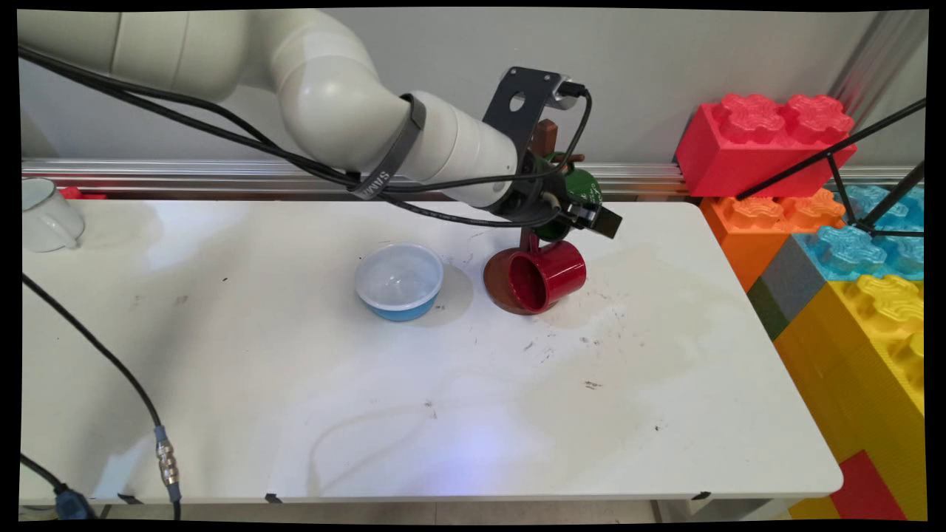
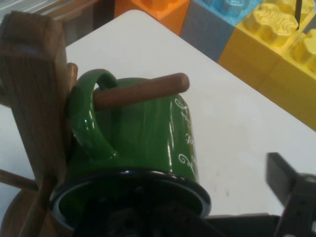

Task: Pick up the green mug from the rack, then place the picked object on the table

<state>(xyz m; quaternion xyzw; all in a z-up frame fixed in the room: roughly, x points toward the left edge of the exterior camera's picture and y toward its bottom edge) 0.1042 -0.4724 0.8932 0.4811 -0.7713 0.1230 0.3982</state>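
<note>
Wooden mug tree (image 2: 29,94) carries two mugs: one green (image 2: 143,143), one red (image 1: 547,275).

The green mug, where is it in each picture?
Main view: green mug sits upper middle, behind the tool, above the red mug.
Hand view: it fills the lower left, handle hooked over a peg.
Shared landmark: the wooden rack.

blue bowl (image 1: 399,284) | red mug (image 1: 550,275) beside it | white cup (image 1: 46,216), probably, far left
</note>
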